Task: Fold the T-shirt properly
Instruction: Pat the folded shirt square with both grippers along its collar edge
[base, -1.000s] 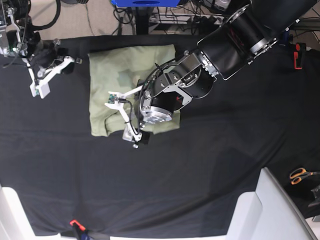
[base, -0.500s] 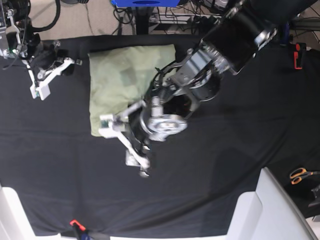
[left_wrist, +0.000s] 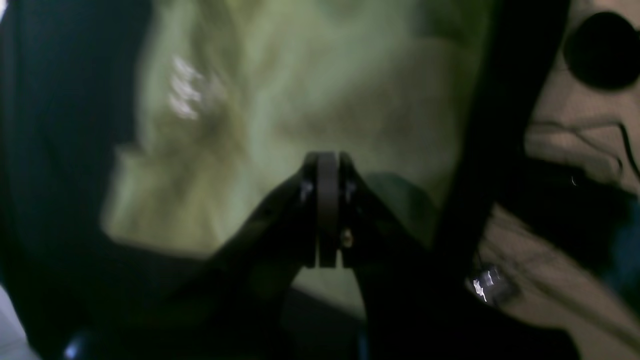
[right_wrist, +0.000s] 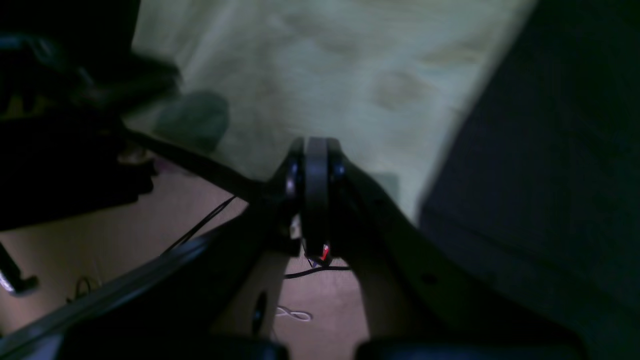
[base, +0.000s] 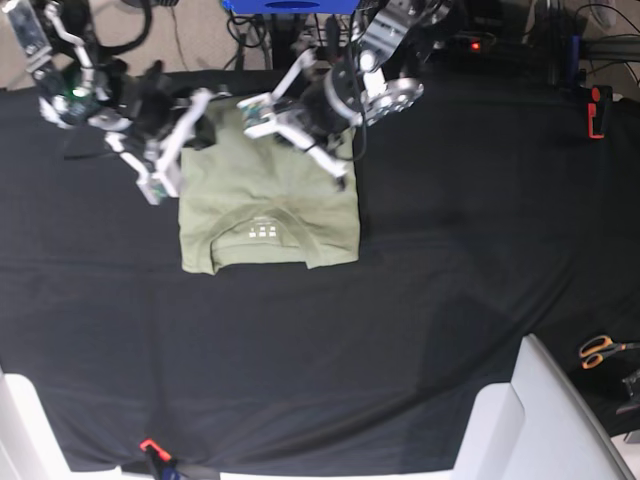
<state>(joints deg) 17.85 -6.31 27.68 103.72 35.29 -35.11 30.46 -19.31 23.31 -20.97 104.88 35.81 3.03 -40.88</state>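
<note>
Sage-green T-shirt (base: 268, 205), white label (base: 264, 231) unreadable.

The base view is evenly and brightly lit from above, with no hard shadows; the black cloth surface (base: 420, 300) soaks up the light and shows little texture. It is sharp except around the two arms, which smear slightly.

Both wrist views are dim and heavily blurred. In the left wrist view the T-shirt (left_wrist: 300, 90) beyond the left gripper (left_wrist: 327, 210) is a soft green smear, its white print streaked. In the right wrist view the fabric ahead of the right gripper (right_wrist: 316, 200) is equally unfocused. Both grippers read as near-black silhouettes, and the frame corners fall into darkness.
</note>
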